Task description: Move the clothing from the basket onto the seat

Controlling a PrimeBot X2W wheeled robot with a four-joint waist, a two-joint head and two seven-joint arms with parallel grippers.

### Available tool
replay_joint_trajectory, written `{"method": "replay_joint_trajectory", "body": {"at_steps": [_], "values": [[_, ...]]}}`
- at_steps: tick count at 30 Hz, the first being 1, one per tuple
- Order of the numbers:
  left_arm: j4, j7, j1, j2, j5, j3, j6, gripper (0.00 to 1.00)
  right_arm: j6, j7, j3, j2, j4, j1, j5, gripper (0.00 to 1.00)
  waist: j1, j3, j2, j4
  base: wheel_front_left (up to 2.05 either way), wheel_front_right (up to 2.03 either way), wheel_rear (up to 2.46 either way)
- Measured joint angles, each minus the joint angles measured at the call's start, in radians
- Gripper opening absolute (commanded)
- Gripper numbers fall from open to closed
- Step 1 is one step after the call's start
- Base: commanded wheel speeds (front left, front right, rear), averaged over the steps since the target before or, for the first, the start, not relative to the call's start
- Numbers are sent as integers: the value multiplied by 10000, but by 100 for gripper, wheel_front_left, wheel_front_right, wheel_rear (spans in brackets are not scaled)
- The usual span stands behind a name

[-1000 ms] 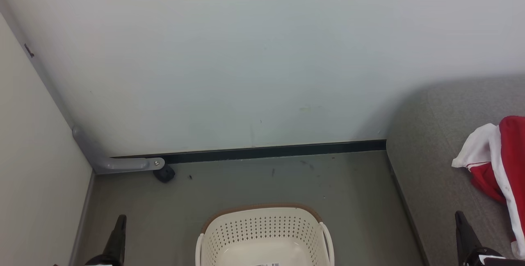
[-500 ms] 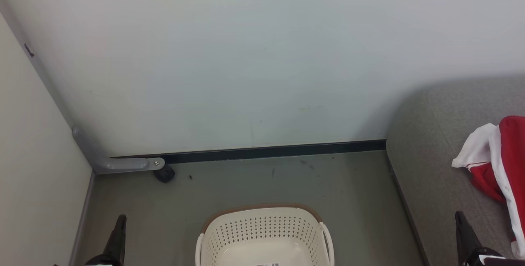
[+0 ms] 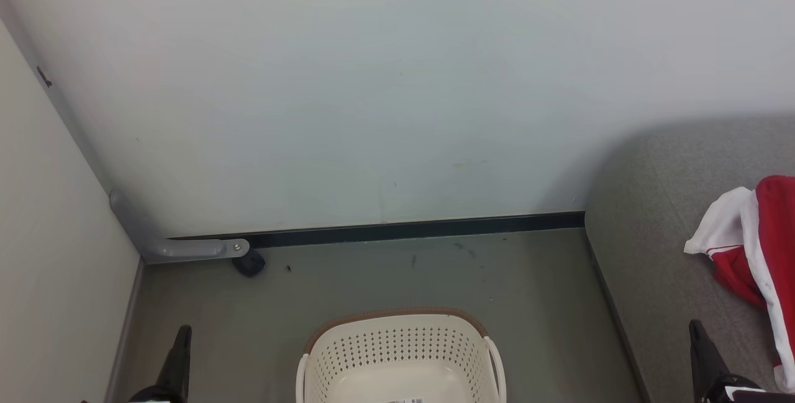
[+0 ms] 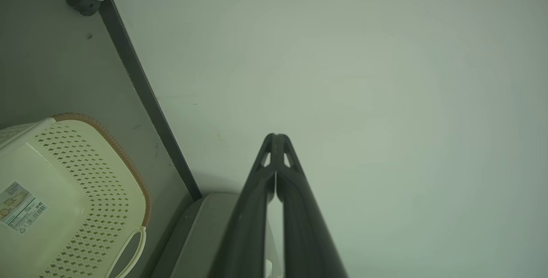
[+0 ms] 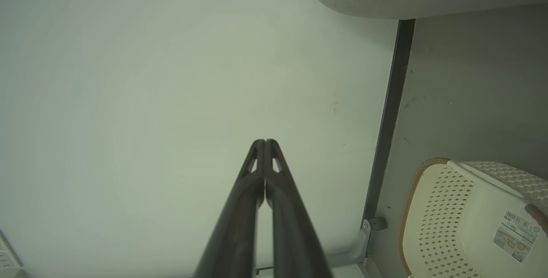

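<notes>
One basket [image 3: 400,347] stands at the bottom centre of the head view. It is cream with a brown rim, and it sits on the grey floor [image 3: 385,279] just short of the dark skirting strip [image 3: 410,229]. One seat [image 3: 652,248] fills the right side. On it, at the right edge of the frame, lies the clothing [image 3: 761,248], a single red heap with white trim. The frame cuts it off, so I cannot count the garments.

There are two grippers. The left gripper [image 3: 184,330] pokes up at the lower left and the right gripper [image 3: 694,325] at the lower right, beside the seat's front edge. Each is well apart from the basket.

The wrist views add detail. In each, the two dark fingers press together at their tips, clenched on nothing and pointing at the bare wall [image 3: 397,80]. Both also look into the basket, where one printed label [image 4: 19,206] lies on its pale bottom. One grey bracket [image 3: 186,248] and one small black knob [image 3: 249,263] sit at the wall's foot, left of centre.
</notes>
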Motion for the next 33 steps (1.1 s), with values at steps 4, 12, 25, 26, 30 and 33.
{"method": "replay_joint_trajectory", "body": {"at_steps": [4, 12, 25, 26, 30, 33], "values": [[0, 0, 0, 0, 0, 0, 0, 0, 0, 0, 0, 0, 0, 0, 0, 0, 0, 0, 0, 0, 0, 0, 0], [0, 0, 0, 0, 0, 0, 0, 0, 0, 0, 0, 0, -2, 0, 0, 0, -2, 0, 0, 0, 0, 0, 0], [-2, 0, 0, 0, 0, 0, 0, 0, 0, 0, 0, 0, -2, 0, 0, 0, -1, 0, 0, 0, 0, 0, 0], [-2, 0, 0, 0, 0, 0, 0, 0, 0, 0, 0, 0, -2, 0, 0, 0, -2, 0, 0, 0, 0, 0, 0], [-2, 0, 0, 0, 0, 0, 0, 0, 0, 0, 0, 0, -2, 0, 0, 0, -1, 1, 0, 0, 0, 0, 0], [-2, 0, 0, 0, 0, 0, 0, 0, 0, 0, 0, 0, -2, 0, 0, 0, -1, 1, 0, 0, 0, 0, 0]]}}
